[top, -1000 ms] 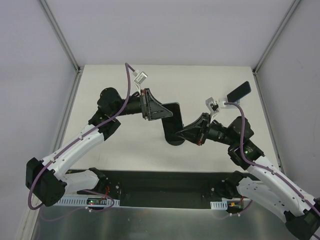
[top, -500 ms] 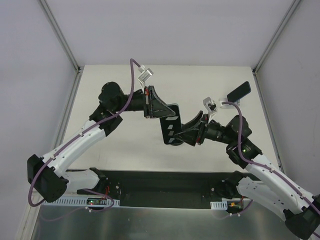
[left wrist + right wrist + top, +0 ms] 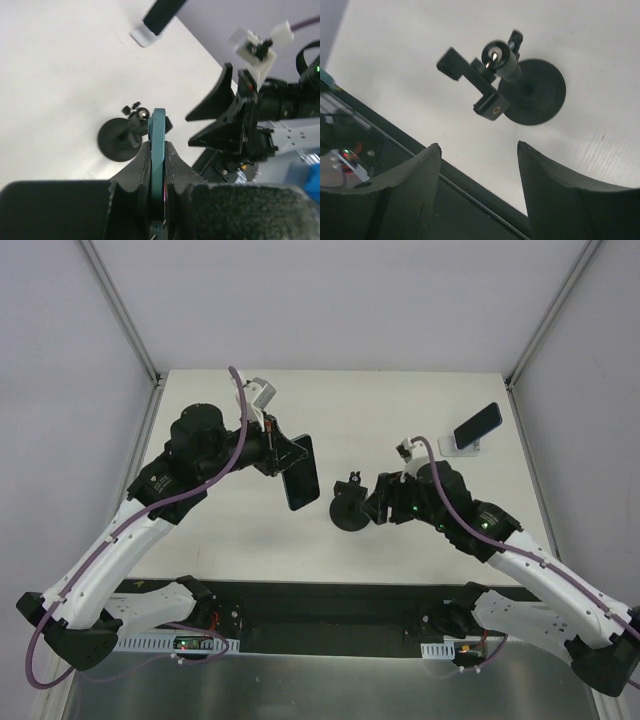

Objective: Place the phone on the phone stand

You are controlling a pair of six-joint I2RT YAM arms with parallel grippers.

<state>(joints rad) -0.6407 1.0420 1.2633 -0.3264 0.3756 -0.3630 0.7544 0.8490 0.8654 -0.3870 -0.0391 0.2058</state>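
My left gripper [image 3: 287, 457] is shut on the phone [image 3: 300, 474], a slim black slab held in the air left of mid-table. In the left wrist view the phone [image 3: 159, 140] shows edge-on, teal-tinted, pinched between both fingers of that gripper [image 3: 158, 148]. The phone stand [image 3: 459, 448], small and silver-white, sits at the back right with another dark phone [image 3: 478, 424] leaning on it; it also shows at the top of the left wrist view [image 3: 141, 36]. My right gripper [image 3: 371, 504] hangs open by a black pole stand, nothing between its fingers [image 3: 479, 146].
A black round-based pole stand [image 3: 348, 515] with a clamp top [image 3: 472, 82] stands mid-table between the two grippers. The black mounting strip [image 3: 330, 605] runs along the near edge. Grey walls close in the table on three sides.
The left arm has carried the phone left and away from the black pole stand. The right gripper has opened, let go of the phone and drawn back to the right.
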